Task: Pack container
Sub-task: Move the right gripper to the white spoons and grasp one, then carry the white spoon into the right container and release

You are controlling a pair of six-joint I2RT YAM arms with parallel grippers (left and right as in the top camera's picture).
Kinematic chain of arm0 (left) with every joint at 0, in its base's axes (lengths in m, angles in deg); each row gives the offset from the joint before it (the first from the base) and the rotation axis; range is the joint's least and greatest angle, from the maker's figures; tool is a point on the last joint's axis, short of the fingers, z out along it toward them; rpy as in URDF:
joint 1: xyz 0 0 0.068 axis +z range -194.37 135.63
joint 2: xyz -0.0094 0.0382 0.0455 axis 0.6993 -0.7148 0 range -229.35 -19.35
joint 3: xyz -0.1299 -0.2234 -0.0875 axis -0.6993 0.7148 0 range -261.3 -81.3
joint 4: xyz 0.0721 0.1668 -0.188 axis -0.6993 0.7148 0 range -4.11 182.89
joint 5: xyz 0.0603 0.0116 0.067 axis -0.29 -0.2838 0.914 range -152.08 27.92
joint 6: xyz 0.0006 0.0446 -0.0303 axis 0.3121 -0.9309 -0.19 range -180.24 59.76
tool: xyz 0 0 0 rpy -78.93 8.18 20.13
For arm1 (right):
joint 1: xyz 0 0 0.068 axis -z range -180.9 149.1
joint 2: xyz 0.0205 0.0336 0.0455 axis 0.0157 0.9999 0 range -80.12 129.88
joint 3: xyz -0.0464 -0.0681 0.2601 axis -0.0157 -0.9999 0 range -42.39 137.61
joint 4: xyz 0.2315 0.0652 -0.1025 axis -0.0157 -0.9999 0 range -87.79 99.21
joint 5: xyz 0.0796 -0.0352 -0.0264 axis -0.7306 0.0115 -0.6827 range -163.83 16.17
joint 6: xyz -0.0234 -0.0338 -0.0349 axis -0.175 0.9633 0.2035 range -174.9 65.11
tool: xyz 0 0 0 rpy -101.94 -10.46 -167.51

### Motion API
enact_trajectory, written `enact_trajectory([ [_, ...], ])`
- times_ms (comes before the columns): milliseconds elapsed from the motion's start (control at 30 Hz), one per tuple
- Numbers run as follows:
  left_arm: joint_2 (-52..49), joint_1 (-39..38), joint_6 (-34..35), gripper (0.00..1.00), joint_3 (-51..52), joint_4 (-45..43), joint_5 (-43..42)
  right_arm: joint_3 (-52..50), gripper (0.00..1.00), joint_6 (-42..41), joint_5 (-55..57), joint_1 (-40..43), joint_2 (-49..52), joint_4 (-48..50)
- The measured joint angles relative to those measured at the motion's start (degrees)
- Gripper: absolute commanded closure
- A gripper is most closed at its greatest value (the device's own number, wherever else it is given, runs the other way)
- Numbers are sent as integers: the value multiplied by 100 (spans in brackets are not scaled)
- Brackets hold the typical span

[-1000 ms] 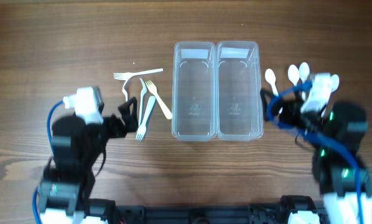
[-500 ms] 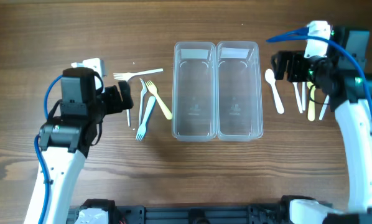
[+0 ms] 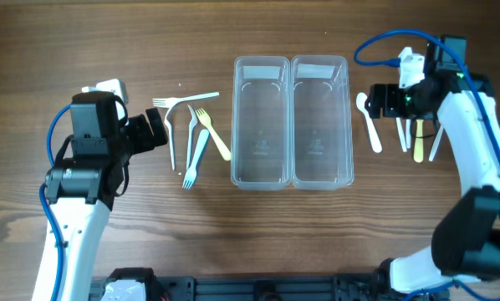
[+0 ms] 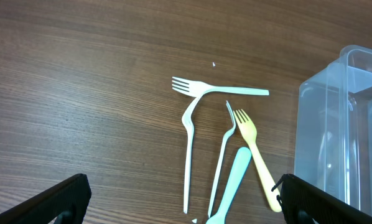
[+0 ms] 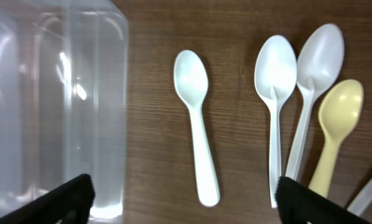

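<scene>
left claw (image 3: 154,131) spread wide, aimed inward; right claw (image 3: 382,100) likewise spread, aimed inward

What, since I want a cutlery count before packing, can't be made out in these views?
Overhead: bowls of the spoons on the right, hidden under the right gripper.
Right wrist: a utensil at the lower right corner, cut off by the edge; type unclear.
Left wrist: the blue fork, its tines cut off by the bottom edge.
</scene>
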Motion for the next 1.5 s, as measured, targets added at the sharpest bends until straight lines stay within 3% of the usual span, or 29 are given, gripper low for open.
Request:
enact_trajectory([
  [133,-2,0,0,0,0,0,2,0,30,216,107,0,437,131],
  [567,-2,0,2,0,0,-2,0,13,46,442,321,-42,1650,302],
  [700,0,0,0,0,0,2,0,13,58,476,525,-144,1657,310],
  [767,-2,0,0,0,0,2,0,13,70,498,621,-216,1657,310],
  [933,-2,0,0,0,0,2,0,13,74,490,702,-339,1657,308],
  [1000,0,0,0,0,0,2,0,13,89,389,704,-374,1659,308],
  [1100,0,0,0,0,0,2,0,13,95,129,699,-389,1659,310],
  [1500,0,0,0,0,0,0,0,44,96,-509,699,-398,1578,66],
])
